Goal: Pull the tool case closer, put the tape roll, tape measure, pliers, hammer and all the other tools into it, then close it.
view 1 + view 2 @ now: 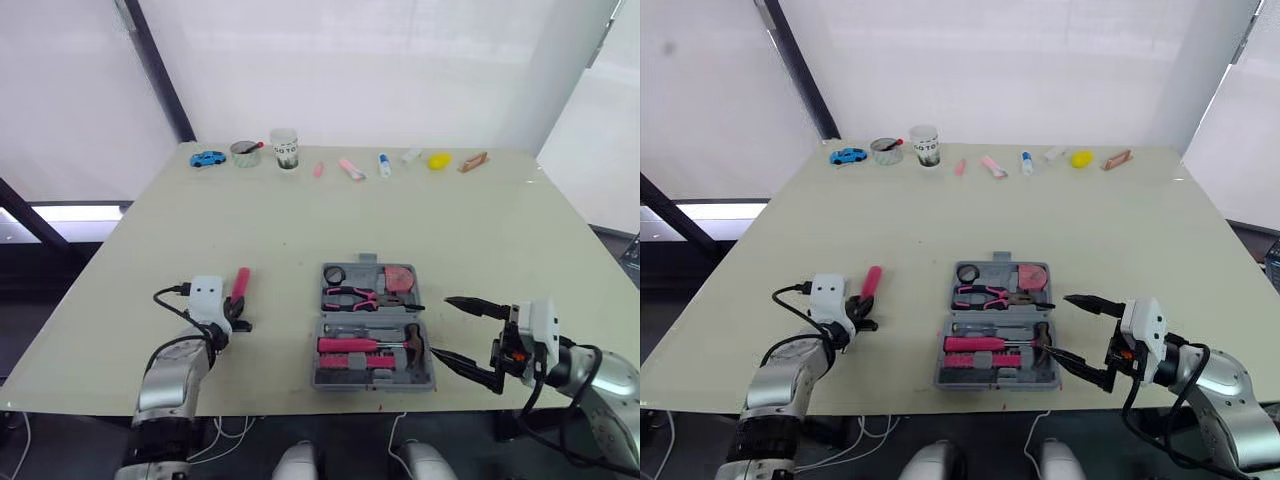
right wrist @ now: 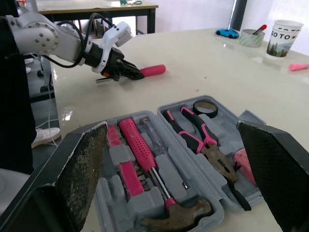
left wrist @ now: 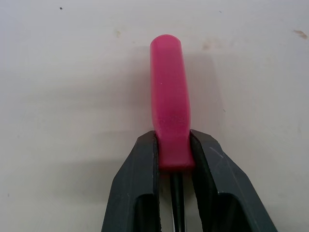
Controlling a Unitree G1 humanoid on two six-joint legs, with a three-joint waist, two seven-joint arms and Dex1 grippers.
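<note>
Both head eyes look down over the table (image 1: 450,230); the close right wrist view shares the tool case (image 2: 248,118).

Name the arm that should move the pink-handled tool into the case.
Left. The left gripper is shut on the pink-handled tool; the right gripper stands open across the tool case.

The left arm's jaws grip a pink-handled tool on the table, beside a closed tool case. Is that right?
Not quite: the tool case is open, as the right wrist view shows, with the hammer and pliers lying in it. The left arm's jaws do grip the pink-handled tool on the table beside it.
</note>
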